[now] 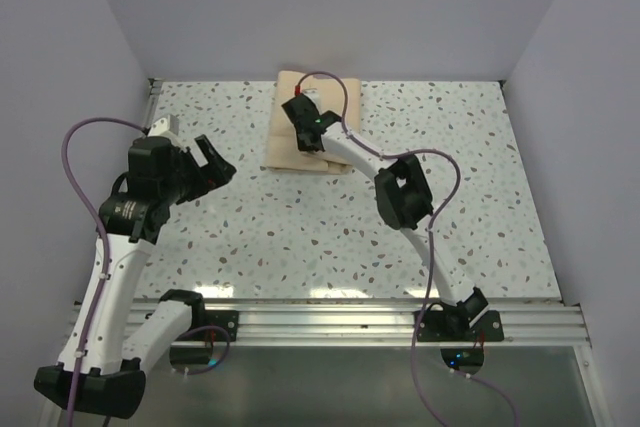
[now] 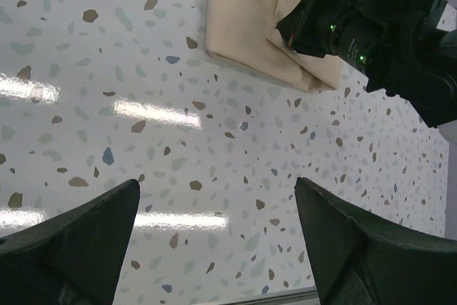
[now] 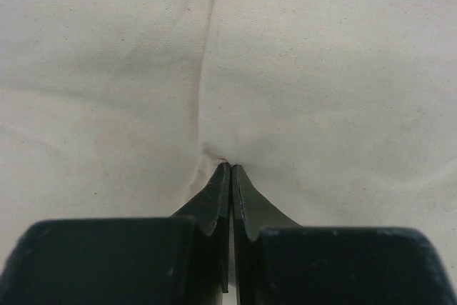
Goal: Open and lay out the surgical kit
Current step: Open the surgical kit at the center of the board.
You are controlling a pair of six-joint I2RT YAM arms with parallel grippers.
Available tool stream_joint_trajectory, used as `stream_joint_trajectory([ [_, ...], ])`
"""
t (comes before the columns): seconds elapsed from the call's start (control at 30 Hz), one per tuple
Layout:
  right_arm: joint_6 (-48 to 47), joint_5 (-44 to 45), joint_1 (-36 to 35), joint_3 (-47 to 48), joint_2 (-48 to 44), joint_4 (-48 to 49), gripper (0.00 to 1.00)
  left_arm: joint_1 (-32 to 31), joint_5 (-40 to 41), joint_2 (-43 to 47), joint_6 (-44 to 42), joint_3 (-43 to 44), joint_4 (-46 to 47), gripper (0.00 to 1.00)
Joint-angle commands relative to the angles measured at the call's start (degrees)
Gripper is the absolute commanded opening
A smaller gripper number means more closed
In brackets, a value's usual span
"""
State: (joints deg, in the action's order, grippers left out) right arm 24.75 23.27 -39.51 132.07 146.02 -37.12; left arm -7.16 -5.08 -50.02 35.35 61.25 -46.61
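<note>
The surgical kit is a folded tan-beige cloth wrap (image 1: 283,139) lying at the far middle of the table. It also shows in the left wrist view (image 2: 243,12) and fills the right wrist view (image 3: 321,69). My right gripper (image 1: 305,113) is down on the wrap's top, and its tips (image 3: 230,167) are shut on a small puckered pinch of cloth beside a fold line. My left gripper (image 1: 214,162) is open and empty above the bare table left of the wrap (image 2: 218,183). The steel tray and the instruments are hidden.
The speckled table (image 1: 300,237) has white walls on three sides and a metal rail (image 1: 330,317) at its near edge. My right arm (image 2: 385,26) reaches diagonally from the near right across to the wrap.
</note>
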Motion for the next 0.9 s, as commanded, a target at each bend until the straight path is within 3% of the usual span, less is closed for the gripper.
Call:
stream_joint_trajectory([
  [0.0, 0.7, 1.3, 1.6, -3.0, -4.1, -4.3, 0.0, -0.2, 0.6, -1.0, 0.2, 0.3, 5.8, 0.93],
  [0.37, 3.0, 6.1, 8.5, -8.0, -22.4, -1.3, 0.0, -0.2, 0.8, -7.3, -3.4, 3.1, 9.5, 0.94],
  [0.6, 4.7, 12.9, 15.0, -20.5, -29.0, -3.8, 0.0, -0.2, -2.8, -13.8, -5.9, 4.0, 13.5, 0.94],
  [0.63, 5.7, 13.8, 16.6, -22.3, -29.4, -4.3, 0.0, -0.6, -3.1, -14.9, -6.5, 4.1, 14.6, 1.0],
  [0.7, 7.1, 14.8, 18.0, -27.1, -29.9, -6.4, 0.0, -3.2, -0.6, -19.9, -8.8, 6.3, 14.5, 1.0],
  [0.77, 9.3, 15.8, 20.3, -29.9, -29.9, -9.0, 0.0, -7.6, 6.9, -24.2, -10.8, 9.0, 13.0, 1.0],
  [0.8, 10.0, 16.0, 21.2, -32.0, -30.1, -9.9, 0.09, -8.7, 8.8, -28.6, -11.1, 11.7, 12.7, 1.0],
  [0.83, 11.1, 16.2, 23.1, -33.0, -30.3, -10.9, 0.33, -9.5, 9.9, -30.9, -11.2, 13.2, 12.6, 1.0],
  [0.87, 11.4, 16.4, 24.0, -34.0, -30.4, -11.8, 0.72, -11.1, 9.9, -33.1, -11.0, 14.6, 12.8, 1.0],
])
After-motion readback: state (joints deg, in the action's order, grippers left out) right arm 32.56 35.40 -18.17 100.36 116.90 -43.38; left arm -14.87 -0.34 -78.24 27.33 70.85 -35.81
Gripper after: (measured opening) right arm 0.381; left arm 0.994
